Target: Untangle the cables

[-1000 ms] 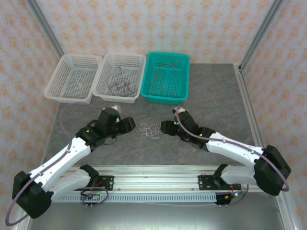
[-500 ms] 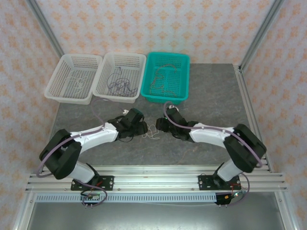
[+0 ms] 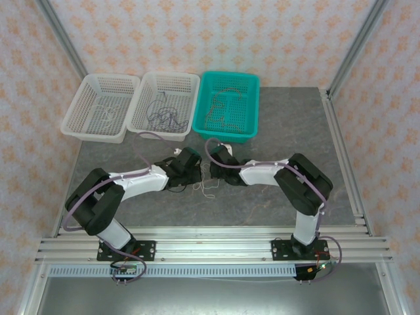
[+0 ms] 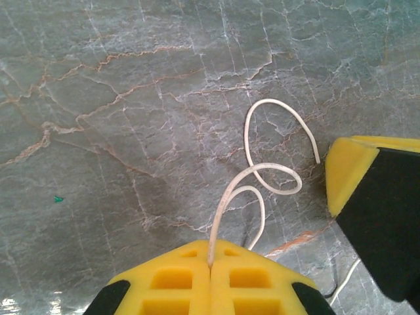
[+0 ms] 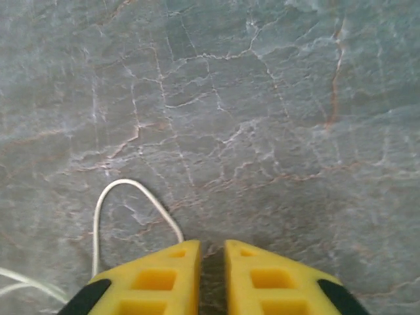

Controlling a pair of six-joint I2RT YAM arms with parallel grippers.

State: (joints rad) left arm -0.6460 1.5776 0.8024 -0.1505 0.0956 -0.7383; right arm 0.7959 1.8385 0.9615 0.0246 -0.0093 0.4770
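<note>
White cable is pinched in left hand, its loops laid on table btwn the hands; right hand is seen at a narrow slit (cable loop just beside it).

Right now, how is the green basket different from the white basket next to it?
The green basket is teal; the middle white basket is pale. The green basket holds reddish cables; the white basket holds dark purple cables. The green basket ends the row on the right; the white basket sits mid-row. Both are mesh, rectangular and stand side by side.
</note>
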